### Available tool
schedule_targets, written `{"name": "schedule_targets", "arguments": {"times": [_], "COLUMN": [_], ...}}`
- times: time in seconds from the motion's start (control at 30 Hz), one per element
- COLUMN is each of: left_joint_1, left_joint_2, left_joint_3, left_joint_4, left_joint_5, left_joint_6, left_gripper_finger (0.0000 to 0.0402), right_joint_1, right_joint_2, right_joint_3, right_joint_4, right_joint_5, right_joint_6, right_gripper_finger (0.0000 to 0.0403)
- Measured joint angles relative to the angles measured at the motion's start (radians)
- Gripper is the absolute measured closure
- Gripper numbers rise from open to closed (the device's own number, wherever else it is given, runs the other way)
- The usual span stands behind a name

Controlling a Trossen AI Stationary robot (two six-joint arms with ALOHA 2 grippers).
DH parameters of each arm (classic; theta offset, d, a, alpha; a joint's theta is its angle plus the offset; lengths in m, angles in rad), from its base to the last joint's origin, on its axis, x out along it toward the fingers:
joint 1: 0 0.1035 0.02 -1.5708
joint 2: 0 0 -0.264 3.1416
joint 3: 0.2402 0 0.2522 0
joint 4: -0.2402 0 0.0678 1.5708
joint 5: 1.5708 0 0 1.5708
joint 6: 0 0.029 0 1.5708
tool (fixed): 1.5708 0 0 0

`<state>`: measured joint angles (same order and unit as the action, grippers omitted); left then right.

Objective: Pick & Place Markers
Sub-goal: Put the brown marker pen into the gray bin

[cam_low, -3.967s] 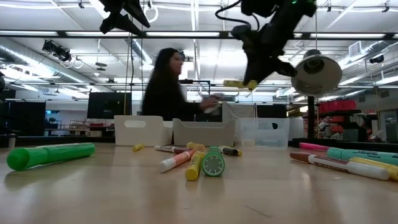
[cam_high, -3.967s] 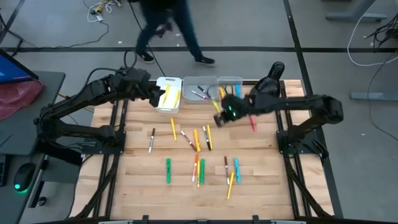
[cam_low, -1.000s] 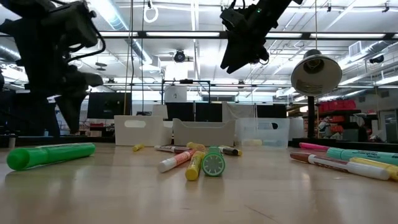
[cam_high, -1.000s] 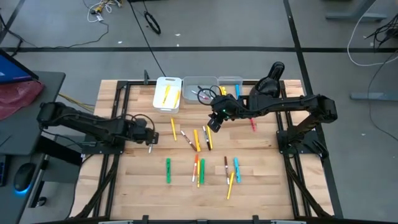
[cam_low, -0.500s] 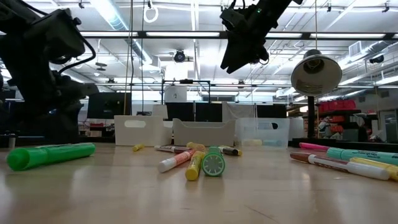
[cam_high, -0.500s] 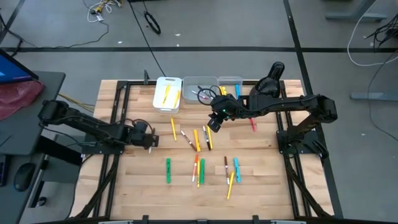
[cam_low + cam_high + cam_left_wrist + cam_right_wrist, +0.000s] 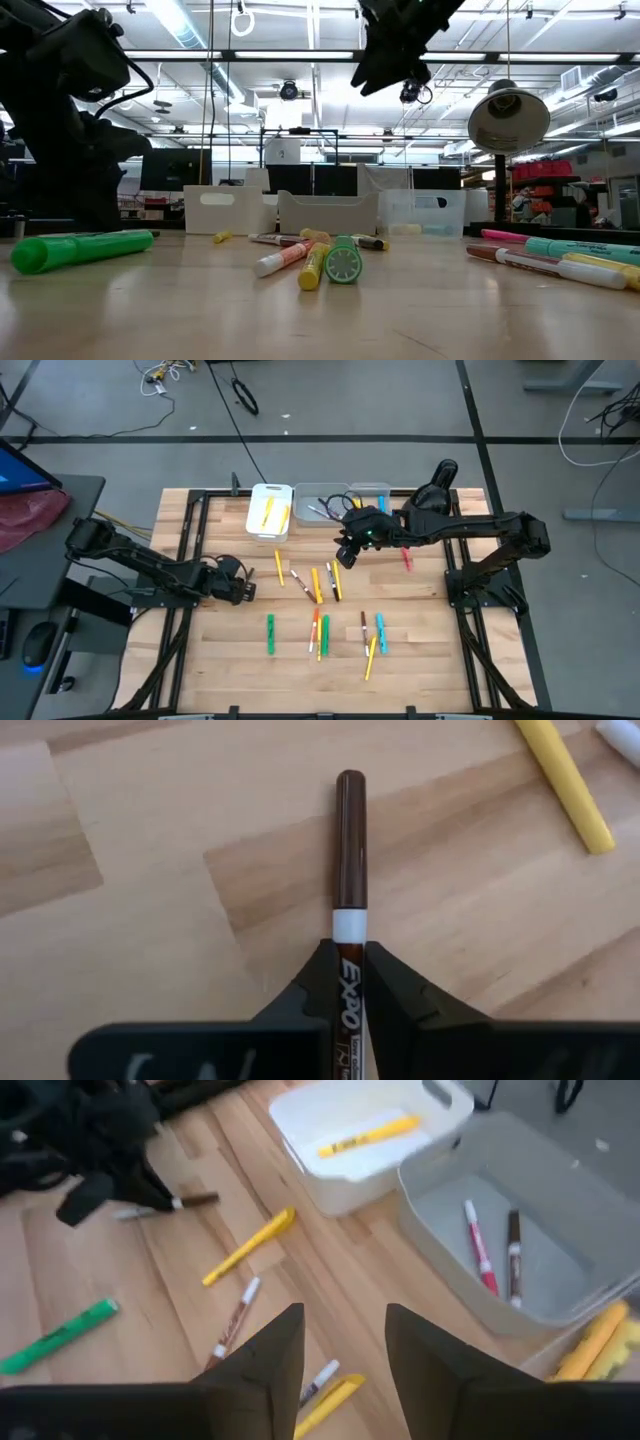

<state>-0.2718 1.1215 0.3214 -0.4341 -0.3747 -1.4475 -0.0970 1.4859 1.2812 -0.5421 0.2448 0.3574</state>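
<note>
Many markers lie loose on the wooden table [image 7: 220, 650]: a yellow one [image 7: 279, 567], a mixed cluster [image 7: 318, 582], a green one [image 7: 270, 633] and others nearer the front. My left gripper [image 7: 240, 588] is down at the table's left part, shut on a white marker with a brown cap [image 7: 350, 850]. My right gripper [image 7: 346, 552] hangs open above the table, just in front of the bins, with nothing between its fingers [image 7: 345, 1350]. In the low view it shows high up [image 7: 395, 50]. My left gripper pinches the dark brown label [image 7: 350, 982] of the marker between its two fingers, just behind the brown cap. The fingers slant down from the table's left. The capped end sticks out past the fingertips, and the marker lies flat on the table.
Three bins stand in a row at the far edge: a white one [image 7: 270, 510] with a yellow marker, a grey one [image 7: 322, 503] with a red and a dark marker, and a clear one [image 7: 372, 493]. A red marker [image 7: 406, 559] lies at the right. The front strip of table is bare.
My left gripper has come down onto the table and shut on the white marker with the brown cap, which lies where it was. My right gripper has risen a little and opened partway.
</note>
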Motion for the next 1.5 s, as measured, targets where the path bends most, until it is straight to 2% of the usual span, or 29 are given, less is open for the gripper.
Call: {"name": "schedule_targets", "arguments": {"times": [0.1, 0.2, 0.37, 0.5, 0.67, 0.83, 0.97, 1.1, 1.27, 1.5], "left_joint_1": [-0.001, 0.013, 0.057, 0.116, 0.192, 0.245, 0.269, 0.282, 0.291, 0.304], "left_joint_2": [-0.01, -0.026, -0.029, -0.02, 0.016, 0.069, 0.101, 0.116, 0.118, 0.117], "left_joint_3": [0.059, 0.143, 0.292, 0.403, 0.53, 0.633, 0.674, 0.689, 0.687, 0.687], "left_joint_4": [-0.004, 0.018, 0.061, 0.091, 0.081, 0.036, 0.025, 0.031, 0.019, 0.018], "left_joint_5": [0.069, 0.068, 0.068, 0.14, 0.272, 0.346, 0.376, 0.39, 0.398, 0.409], "left_joint_6": [0.068, 0.165, 0.362, 0.539, 0.716, 0.836, 0.897, 0.911, 0.911, 0.923], "left_gripper_finger": [0.0371, 0.0371, 0.0371, 0.0371, 0.0371, 0.0371, 0.0371, 0.0371, 0.0371, 0.037], "right_joint_1": [-0.009, -0.022, -0.061, -0.099, -0.121, -0.122, -0.114, -0.113, -0.113, -0.113], "right_joint_2": [-0.025, -0.037, -0.03, 0.001, 0.058, 0.137, 0.199, 0.219, 0.221, 0.221], "right_joint_3": [0.0, 0.0, 0.0, 0.0, 0.0, 0.0, 0.0, 0.0, 0.001, 0.001], "right_joint_4": [0.009, 0.02, 0.08, 0.144, 0.225, 0.368, 0.48, 0.532, 0.533, 0.52], "right_joint_5": [-0.002, -0.056, -0.309, -0.505, -0.681, -0.851, -0.879, -0.866, -0.864, -0.863], "right_joint_6": [0.033, 0.072, 0.084, 0.131, 0.19, 0.276, 0.32, 0.353, 0.36, 0.357], "right_gripper_finger": [0.0261, 0.0261, 0.0261, 0.0257, 0.0213, 0.0154, 0.0135, 0.0142, 0.0179, 0.0256]}}
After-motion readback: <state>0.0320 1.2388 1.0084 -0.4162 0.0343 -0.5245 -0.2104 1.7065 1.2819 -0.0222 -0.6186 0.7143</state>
